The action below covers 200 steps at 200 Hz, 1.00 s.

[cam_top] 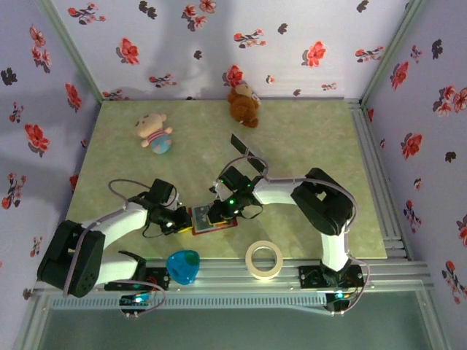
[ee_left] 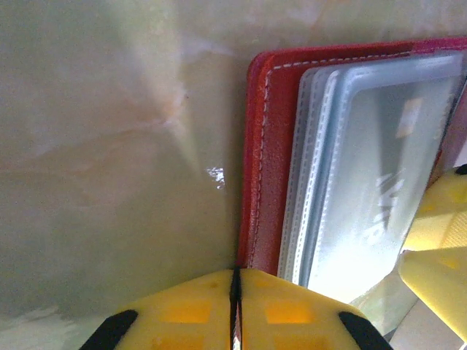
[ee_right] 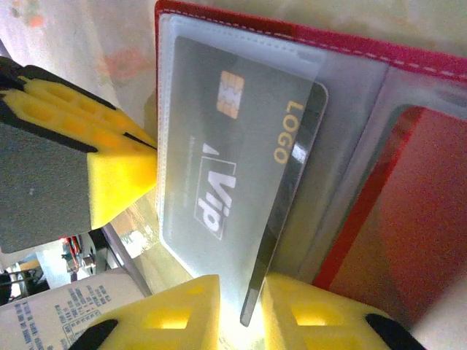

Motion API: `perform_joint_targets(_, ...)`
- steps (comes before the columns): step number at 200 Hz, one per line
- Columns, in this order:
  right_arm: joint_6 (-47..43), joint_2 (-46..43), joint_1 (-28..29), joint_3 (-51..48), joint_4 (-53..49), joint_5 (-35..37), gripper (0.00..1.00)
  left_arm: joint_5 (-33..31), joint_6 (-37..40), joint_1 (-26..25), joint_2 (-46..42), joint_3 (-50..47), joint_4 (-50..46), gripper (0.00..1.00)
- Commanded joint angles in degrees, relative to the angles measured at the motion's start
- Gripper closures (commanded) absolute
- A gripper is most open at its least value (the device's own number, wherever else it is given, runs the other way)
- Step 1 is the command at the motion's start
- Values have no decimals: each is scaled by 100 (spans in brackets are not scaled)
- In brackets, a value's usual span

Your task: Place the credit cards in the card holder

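Note:
The card holder (cam_top: 219, 225) lies open on the table between my two grippers, red (ee_left: 263, 146) with clear sleeves (ee_right: 408, 219). A dark grey credit card (ee_right: 241, 168) marked "Vip" and "LOGO" sits most of the way inside a clear sleeve (ee_left: 379, 189). Its near end pokes out between the fingers of my right gripper (ee_right: 244, 306) (cam_top: 217, 214), which stands slightly open with a gap on each side of the card. My left gripper (ee_left: 235, 306) (cam_top: 184, 220) is shut on the holder's red edge. Two more dark cards (cam_top: 239, 143) (cam_top: 255, 165) lie behind my right arm.
A blue heart-shaped object (cam_top: 182, 266) and a tape roll (cam_top: 263, 259) sit on the metal rails at the near edge. A pink plush (cam_top: 155, 133) and a brown teddy (cam_top: 243, 104) rest at the back of the table. Flowered walls close in three sides.

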Motion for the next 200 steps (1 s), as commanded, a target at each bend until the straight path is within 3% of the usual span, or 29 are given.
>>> perform_joint_targets(1, -349, -401, 49, -3, -548, 395, 74, -148, 82, -79, 169, 25, 9, 87)
perform_joint_targets(28, -347, -682, 0, -86, -660, 622, 64, -155, -137, -81, 49, -43, 174, 86)
perform_joint_targets(51, -334, -712, -1, -78, -665, 844, 63, -163, -136, -76, -75, -40, 171, 86)
perform_joint_targets(147, 178, 142, 64, 150, 74, 988, 87, 91, -95, -79, -7, 106, 107, 86)
perform_joint_targets(175, 167, 248, 64, 132, 58, 1106, 90, 170, -175, -82, -214, 131, 80, 83)
perform_joint_targets(200, 175, 382, 100, 133, -62, 1324, 87, 206, -210, -72, -324, 166, 106, 80)
